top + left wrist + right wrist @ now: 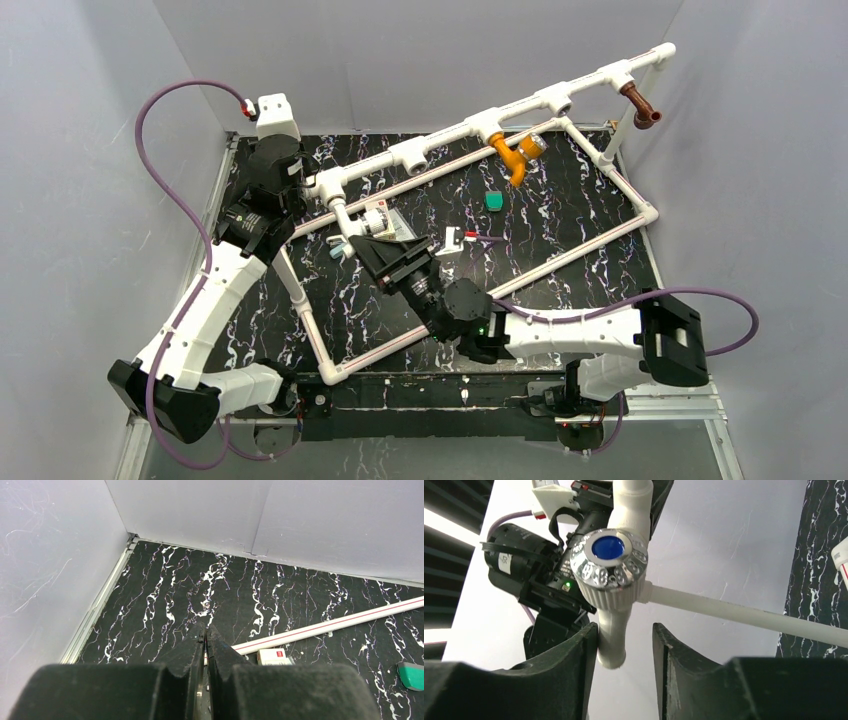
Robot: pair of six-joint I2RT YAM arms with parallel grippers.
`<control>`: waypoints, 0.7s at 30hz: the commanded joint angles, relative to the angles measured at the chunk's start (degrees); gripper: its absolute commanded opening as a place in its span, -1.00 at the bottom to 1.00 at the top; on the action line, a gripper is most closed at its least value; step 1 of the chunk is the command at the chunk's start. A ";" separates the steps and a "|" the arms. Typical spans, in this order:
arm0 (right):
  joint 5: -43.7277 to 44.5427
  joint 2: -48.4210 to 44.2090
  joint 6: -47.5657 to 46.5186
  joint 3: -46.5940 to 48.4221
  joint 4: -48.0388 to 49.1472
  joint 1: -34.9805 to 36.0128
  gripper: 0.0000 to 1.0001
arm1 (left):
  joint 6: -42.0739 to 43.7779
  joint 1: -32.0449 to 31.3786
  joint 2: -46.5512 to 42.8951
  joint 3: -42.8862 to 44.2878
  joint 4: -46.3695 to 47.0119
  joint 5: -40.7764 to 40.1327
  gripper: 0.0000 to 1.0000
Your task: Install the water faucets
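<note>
Our right gripper (625, 628) is loose around the white faucet (614, 567): spout between our jaws, touching one finger, clear of the other. Long axis runs straight ahead into the pipe frame (744, 615); left gripper (206, 635) clenched empty, farther off

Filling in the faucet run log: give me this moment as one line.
left gripper shut | right gripper open around white faucet spout | orange faucet, reddish-brown faucet on pipe frame

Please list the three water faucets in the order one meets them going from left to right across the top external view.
white faucet → orange faucet → reddish-brown faucet
</note>
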 commanded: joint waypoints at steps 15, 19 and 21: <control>-13.34 -11.77 -23.52 -8.56 0.75 0.05 0.29 | -0.48 -2.89 7.29 -8.43 -23.58 7.45 -0.92; -15.96 -14.64 -36.00 -7.92 -3.60 -0.03 0.29 | -0.44 -2.89 7.54 -8.27 -23.62 7.36 -0.92; -16.14 -16.17 -43.69 -6.78 -7.31 -0.03 0.29 | -0.53 -2.89 7.63 -8.30 -23.61 7.47 -0.92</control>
